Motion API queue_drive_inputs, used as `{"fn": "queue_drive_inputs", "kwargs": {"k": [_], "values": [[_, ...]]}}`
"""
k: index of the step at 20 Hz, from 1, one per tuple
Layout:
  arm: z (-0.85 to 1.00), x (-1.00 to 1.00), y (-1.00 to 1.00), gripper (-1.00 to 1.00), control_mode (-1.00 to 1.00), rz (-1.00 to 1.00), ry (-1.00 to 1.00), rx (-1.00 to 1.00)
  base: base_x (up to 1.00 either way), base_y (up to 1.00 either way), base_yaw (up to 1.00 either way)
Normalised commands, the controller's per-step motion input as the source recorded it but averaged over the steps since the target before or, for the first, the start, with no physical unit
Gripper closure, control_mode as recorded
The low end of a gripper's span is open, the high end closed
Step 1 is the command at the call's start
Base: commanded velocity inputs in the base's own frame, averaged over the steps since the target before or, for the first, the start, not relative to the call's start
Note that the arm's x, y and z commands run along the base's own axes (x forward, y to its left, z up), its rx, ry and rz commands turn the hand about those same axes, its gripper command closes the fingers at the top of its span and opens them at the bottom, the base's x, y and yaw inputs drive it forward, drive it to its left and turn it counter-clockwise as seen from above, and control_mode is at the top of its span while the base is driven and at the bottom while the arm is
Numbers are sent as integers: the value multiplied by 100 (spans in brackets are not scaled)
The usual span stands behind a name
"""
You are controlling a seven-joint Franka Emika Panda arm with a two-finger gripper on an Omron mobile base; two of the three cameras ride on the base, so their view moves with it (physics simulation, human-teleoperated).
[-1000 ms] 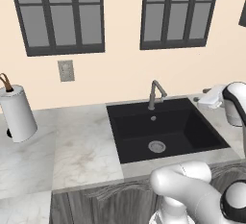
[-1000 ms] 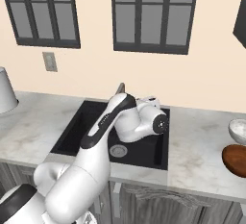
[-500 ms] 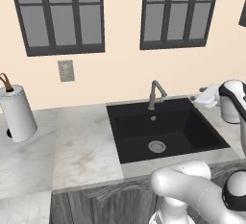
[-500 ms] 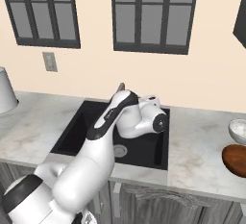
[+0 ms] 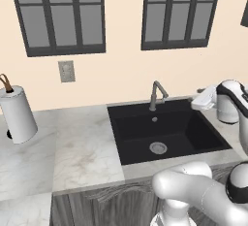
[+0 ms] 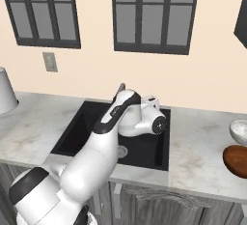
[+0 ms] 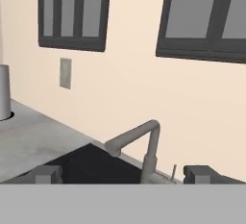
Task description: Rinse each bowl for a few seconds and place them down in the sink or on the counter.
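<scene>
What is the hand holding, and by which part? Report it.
Nothing. The hand is open and empty, facing the tap; the reddish-brown bowl sits on the counter.

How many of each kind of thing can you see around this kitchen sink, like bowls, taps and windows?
Bowls: 2, one reddish-brown bowl and one pale bowl, both on the counter right of the sink
Taps: 1, the grey tap
Paper towel rolls: 1
Windows: 2
Wall outlets: 1
Total: 7
</scene>
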Motion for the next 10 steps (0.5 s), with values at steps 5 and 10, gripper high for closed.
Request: {"fn": "queue_drive_inputs", "kwargs": {"k": [5,10], "values": [[-14,22,4,-100,-100,0,-2,0,0,0,0],[-10,24,4,-100,-100,0,-1,0,0,0,0]]}}
